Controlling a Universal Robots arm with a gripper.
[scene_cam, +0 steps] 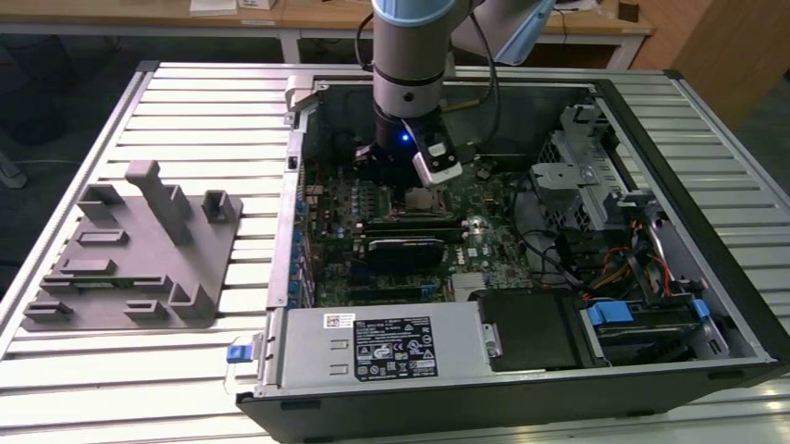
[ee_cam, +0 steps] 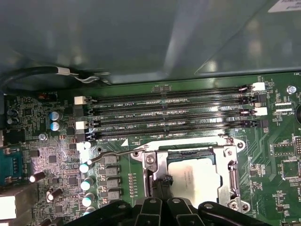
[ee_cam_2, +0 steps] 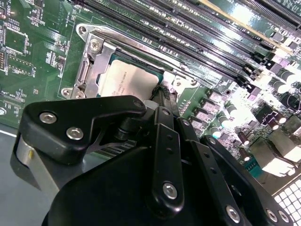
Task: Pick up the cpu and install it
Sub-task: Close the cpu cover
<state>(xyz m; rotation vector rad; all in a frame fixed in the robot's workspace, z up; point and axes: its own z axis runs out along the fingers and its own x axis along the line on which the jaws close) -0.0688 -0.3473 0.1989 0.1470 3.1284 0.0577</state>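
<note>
Silver-white metal is seen on top of the cpu (ee_cam: 197, 181), which is lying flat inside the socket frame (ee_cam: 188, 147) on the green motherboard (scene_cam: 491, 205) of the opened computer case (scene_cam: 691, 305). A thin wire lever (ee_cam: 113, 154) is seen beside the frame, on the side of the memory slots (ee_cam: 169, 110).

The gripper (ee_cam: 162, 182) is drawn narrow, with its tips brought together at one edge of the chip. Whether the rim is actually pinched cannot be told. The same contact spot is seen in the second wrist view, gripper (ee_cam_2: 164, 94) against cpu (ee_cam_2: 129, 80).

The chip is judged light, stiff and thin. Its polished top is likely slippery and its underside is presumed delicate. It is best taken by two opposite side edges with little force, and kept level.
</note>
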